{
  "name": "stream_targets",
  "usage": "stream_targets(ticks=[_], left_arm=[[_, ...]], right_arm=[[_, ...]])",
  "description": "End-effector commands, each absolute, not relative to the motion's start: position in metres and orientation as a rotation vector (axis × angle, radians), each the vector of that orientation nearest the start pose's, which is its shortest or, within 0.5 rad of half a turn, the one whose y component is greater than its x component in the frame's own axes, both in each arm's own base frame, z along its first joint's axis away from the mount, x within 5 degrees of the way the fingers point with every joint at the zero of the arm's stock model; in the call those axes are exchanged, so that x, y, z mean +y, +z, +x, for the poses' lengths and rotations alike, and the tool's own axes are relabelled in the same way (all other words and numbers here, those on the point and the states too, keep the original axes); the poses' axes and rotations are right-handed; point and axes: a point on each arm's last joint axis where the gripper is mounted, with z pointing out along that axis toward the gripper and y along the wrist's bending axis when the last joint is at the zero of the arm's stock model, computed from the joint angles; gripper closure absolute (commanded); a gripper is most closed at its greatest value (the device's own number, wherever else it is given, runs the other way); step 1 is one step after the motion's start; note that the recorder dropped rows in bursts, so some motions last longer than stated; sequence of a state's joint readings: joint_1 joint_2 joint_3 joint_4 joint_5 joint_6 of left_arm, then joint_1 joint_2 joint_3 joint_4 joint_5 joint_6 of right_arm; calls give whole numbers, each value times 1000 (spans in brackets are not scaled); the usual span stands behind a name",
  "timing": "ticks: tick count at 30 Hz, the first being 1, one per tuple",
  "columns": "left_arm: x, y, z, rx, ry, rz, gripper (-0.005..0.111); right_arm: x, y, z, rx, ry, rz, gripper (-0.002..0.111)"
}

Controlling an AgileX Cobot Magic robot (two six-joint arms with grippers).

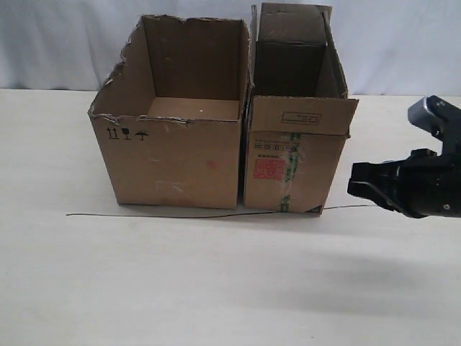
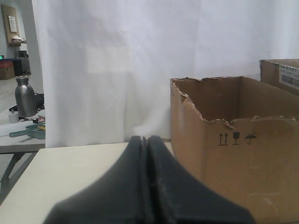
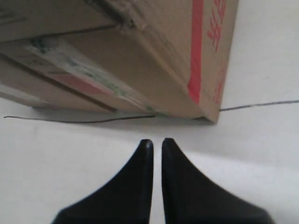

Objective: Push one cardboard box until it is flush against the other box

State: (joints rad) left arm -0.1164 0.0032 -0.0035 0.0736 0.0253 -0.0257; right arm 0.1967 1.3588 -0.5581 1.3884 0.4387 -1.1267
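The narrow cardboard box (image 1: 292,155), with green tape and a red label on its end, stands right beside the other box (image 1: 176,155), the wider one with a torn rim. Only a thin dark seam shows between their sides. My right gripper (image 1: 358,182) hovers just right of the cardboard box's front corner, apart from it, with its fingers nearly together and nothing between them. The right wrist view shows my right gripper (image 3: 157,141) short of the box's red-striped side (image 3: 198,51). My left gripper (image 2: 145,138) is shut and empty, left of the other box (image 2: 233,154); it is out of the exterior view.
A thin black line (image 1: 166,215) runs across the pale table (image 1: 216,288) along the boxes' front edges. A white curtain (image 1: 403,43) hangs behind. Off the table, a side bench holds a metal bottle (image 2: 25,95).
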Motion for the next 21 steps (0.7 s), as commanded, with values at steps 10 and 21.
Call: stream_targets(ticks=[10, 21], left_arm=[[-6, 212, 56, 1496, -61, 110, 107], [-6, 212, 56, 1496, -61, 110, 107]], right_arm=[[97, 191, 272, 2336, 781, -160, 103], [95, 191, 283, 2331, 728, -126, 103]])
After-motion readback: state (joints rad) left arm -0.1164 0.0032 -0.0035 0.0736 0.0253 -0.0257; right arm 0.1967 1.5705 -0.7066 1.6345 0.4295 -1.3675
